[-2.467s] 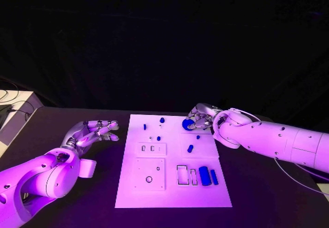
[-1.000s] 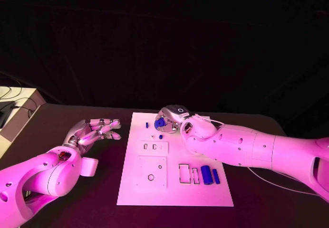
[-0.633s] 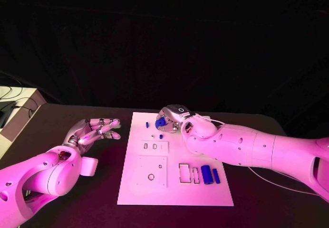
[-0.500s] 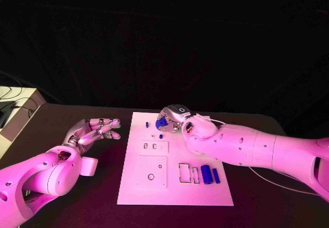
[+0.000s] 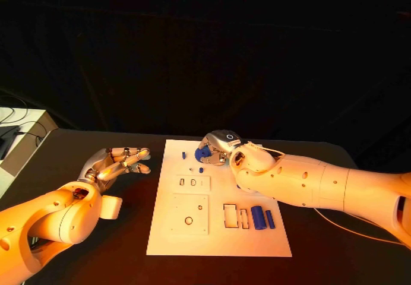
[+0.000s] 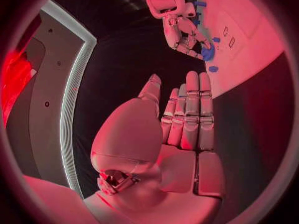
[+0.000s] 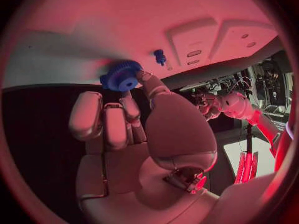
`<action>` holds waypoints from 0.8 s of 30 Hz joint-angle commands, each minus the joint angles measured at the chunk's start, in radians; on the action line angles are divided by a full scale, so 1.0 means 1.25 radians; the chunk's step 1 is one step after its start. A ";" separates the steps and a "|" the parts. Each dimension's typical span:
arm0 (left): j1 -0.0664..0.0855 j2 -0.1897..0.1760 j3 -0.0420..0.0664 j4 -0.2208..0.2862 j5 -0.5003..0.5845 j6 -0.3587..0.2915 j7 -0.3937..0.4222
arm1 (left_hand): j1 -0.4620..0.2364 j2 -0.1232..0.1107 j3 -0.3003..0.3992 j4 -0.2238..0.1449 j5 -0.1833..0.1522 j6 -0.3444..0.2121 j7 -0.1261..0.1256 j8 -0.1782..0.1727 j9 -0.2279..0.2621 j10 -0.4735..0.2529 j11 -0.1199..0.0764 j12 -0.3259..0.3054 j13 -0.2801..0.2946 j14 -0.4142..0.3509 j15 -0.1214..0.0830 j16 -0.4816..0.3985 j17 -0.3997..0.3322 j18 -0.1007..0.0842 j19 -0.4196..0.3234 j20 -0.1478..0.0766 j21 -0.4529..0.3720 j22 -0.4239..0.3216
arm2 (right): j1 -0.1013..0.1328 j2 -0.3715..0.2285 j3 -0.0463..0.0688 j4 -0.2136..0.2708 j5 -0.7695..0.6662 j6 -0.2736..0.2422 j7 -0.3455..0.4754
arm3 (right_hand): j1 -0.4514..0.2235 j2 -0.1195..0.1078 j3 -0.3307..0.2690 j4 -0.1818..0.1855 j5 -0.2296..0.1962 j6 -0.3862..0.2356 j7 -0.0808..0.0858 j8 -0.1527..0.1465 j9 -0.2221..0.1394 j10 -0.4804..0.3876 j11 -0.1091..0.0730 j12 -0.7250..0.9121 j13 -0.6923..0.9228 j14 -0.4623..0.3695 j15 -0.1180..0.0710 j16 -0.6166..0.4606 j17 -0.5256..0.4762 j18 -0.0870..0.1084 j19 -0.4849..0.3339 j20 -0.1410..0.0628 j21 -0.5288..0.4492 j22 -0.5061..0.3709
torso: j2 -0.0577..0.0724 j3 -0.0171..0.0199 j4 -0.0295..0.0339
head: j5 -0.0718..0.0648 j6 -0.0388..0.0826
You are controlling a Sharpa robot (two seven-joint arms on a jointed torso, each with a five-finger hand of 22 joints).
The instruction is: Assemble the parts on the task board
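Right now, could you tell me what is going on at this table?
The robot is assembling small blue parts on the white task board. Its right hand holds a blue toothed wheel over the far end of the board, near a small blue peg standing there. The left hand hovers beside the board with its fingers straight, holding nothing. Two blue cylinders lie at the board's near right, next to rectangular slots.

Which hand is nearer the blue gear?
The right hand: it holds the blue gear over the far end of the white board. The left hand hovers off the board's left side, open.
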 commanded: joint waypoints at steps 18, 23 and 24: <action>0.000 0.001 0.001 -0.001 -0.003 0.008 -0.005 | -0.004 0.004 0.000 -0.002 -0.005 -0.019 0.013 0.001 0.001 -0.021 0.005 0.001 0.000 -0.001 0.006 -0.001 -0.003 0.003 -0.002 0.001 0.005 -0.006 | -0.003 -0.013 -0.002 -0.023 0.158 0.071 0.062 | -0.066 -0.003 -0.089 0.183 0.048 -0.032 0.003 -0.003 -0.003 -0.035 0.003 -0.011 -0.044 0.000 0.011 -0.001 0.007 0.021 0.058 0.006 -0.006 0.106 | -0.001 0.0001 -0.0002 | 0.002 -0.001; 0.000 0.001 0.001 -0.002 -0.002 0.007 -0.008 | -0.007 0.005 0.000 0.000 -0.004 -0.023 0.015 0.001 0.001 -0.024 0.006 0.001 0.000 -0.001 0.006 -0.001 -0.003 0.003 -0.002 0.001 0.005 -0.007 | -0.003 -0.020 -0.002 -0.024 0.188 0.061 0.080 | -0.081 0.034 -0.100 0.141 0.067 -0.013 -0.003 -0.002 -0.002 -0.025 -0.001 -0.002 -0.036 0.001 0.008 0.001 0.008 0.018 0.059 0.003 0.001 0.107 | 0.000 -0.0001 -0.0004 | 0.002 0.000; 0.000 0.001 0.001 -0.003 -0.002 0.007 -0.008 | -0.007 0.005 0.000 0.000 -0.004 -0.024 0.015 0.001 0.001 -0.025 0.006 0.001 0.001 -0.001 0.007 -0.001 -0.003 0.003 -0.002 0.001 0.005 -0.007 | -0.003 -0.021 -0.002 -0.024 0.190 0.059 0.082 | -0.084 0.042 -0.102 0.134 0.070 -0.010 -0.004 -0.003 -0.002 -0.022 -0.002 0.000 -0.033 0.002 0.007 0.001 0.008 0.018 0.059 0.002 0.003 0.107 | 0.000 -0.0001 -0.0004 | 0.002 0.000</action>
